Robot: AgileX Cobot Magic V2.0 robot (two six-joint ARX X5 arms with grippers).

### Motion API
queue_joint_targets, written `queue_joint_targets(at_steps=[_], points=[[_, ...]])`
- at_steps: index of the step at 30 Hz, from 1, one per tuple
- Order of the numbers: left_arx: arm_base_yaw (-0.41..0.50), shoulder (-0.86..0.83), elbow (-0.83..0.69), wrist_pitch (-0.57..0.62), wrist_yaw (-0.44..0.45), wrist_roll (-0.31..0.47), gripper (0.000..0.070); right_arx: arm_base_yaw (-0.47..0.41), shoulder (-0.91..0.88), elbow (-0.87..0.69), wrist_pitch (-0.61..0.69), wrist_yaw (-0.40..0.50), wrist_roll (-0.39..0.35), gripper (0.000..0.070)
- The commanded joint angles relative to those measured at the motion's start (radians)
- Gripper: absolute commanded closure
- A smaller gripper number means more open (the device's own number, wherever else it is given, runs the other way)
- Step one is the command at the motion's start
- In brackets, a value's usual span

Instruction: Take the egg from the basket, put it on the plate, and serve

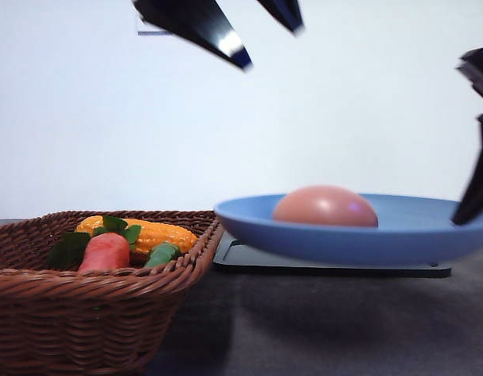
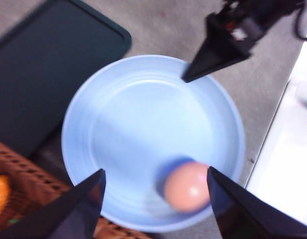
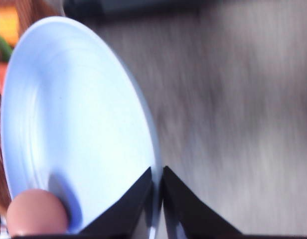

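Note:
The brownish-pink egg (image 1: 325,207) lies in the light blue plate (image 1: 414,231), near one side of it (image 2: 187,185). My right gripper (image 3: 157,199) is shut on the plate's rim, at the right edge of the front view (image 1: 466,210). The plate is held level in the air in front of a black tray (image 1: 249,257). My left gripper (image 1: 271,45) hangs open high above the plate, and its wrist view looks straight down on plate and egg between its spread fingers (image 2: 155,172). The wicker basket (image 1: 85,313) stands at the front left.
The basket holds a red-orange carrot (image 1: 105,252) with green leaves, a yellow corn cob (image 1: 151,233) and a green piece (image 1: 163,254). The tray lies on the dark grey tabletop (image 1: 320,329). A white wall is behind.

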Motion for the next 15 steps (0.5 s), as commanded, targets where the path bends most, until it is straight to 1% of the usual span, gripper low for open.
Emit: queue_joint_targets(at_steps=[1,3,8,15], points=[[-0.001,-0.026,0.015,-0.012,-0.017,-0.001,0.0291,-0.012,0.053,0.058,0.025,-0.011,-0.021,0.07],[0.01,-0.064,0.015,-0.041,-0.03,-0.001,0.0291,-0.026,0.116,0.116,0.035,-0.01,-0.038,0.07],[0.035,-0.144,0.015,-0.104,-0.068,-0.002,0.0291,-0.056,0.28,0.265,0.066,-0.006,-0.05,0.07],[0.043,-0.185,0.015,-0.128,-0.078,-0.006,0.0291,-0.078,0.523,0.473,0.07,0.0,-0.049,0.07]])
